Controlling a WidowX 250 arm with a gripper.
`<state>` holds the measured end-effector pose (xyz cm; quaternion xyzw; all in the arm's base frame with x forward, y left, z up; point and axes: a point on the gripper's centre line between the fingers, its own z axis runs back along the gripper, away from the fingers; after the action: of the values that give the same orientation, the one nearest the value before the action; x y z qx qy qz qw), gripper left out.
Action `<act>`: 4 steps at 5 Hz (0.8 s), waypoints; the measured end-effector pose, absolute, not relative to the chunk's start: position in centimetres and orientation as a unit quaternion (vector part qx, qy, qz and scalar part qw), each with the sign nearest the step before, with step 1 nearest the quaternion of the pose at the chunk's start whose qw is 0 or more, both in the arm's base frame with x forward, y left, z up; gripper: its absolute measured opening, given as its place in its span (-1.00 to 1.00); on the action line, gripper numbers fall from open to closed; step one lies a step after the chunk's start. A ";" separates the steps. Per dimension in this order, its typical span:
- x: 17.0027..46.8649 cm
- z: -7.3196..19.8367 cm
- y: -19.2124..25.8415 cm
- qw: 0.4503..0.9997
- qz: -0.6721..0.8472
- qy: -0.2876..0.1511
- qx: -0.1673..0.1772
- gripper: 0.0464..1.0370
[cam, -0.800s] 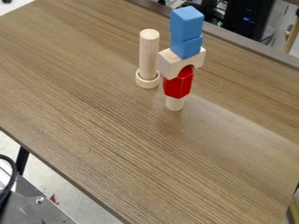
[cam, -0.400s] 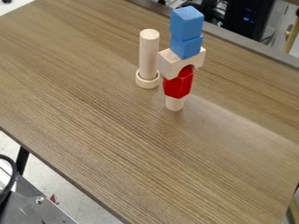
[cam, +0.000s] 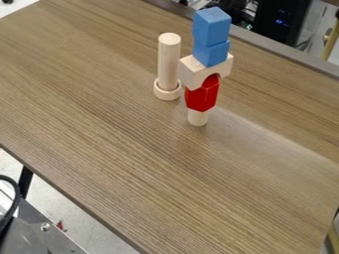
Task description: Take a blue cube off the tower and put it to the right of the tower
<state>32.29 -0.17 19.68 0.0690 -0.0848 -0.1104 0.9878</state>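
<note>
Black cable curved in at the left edge, beside a grey plate that bore 1 screw. A wood-grain table spread across the view. On its far half, a pale rod stood upright, its foot in a pale ring. Just right of these rose the tower: a pale peg at the bottom, then a red block, then a pale arch, hollow side down. 2 blue cubes topped it, the lower cube on the arch and the upper cube on that. Behind, farther right, was a black case with blue lights. How far open the gripper was, or whether it held anything, I couldn't tell.
</note>
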 end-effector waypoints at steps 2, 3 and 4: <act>33.4 18.8 -0.3 0.985 -0.145 -0.077 0.055 0.93; 33.8 18.5 -0.2 0.985 -0.145 -0.072 0.055 0.92; 34.1 17.8 -0.1 0.986 -0.145 -0.063 0.055 0.93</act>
<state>34.11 -0.13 17.82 0.0551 -0.0627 -0.1446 0.9860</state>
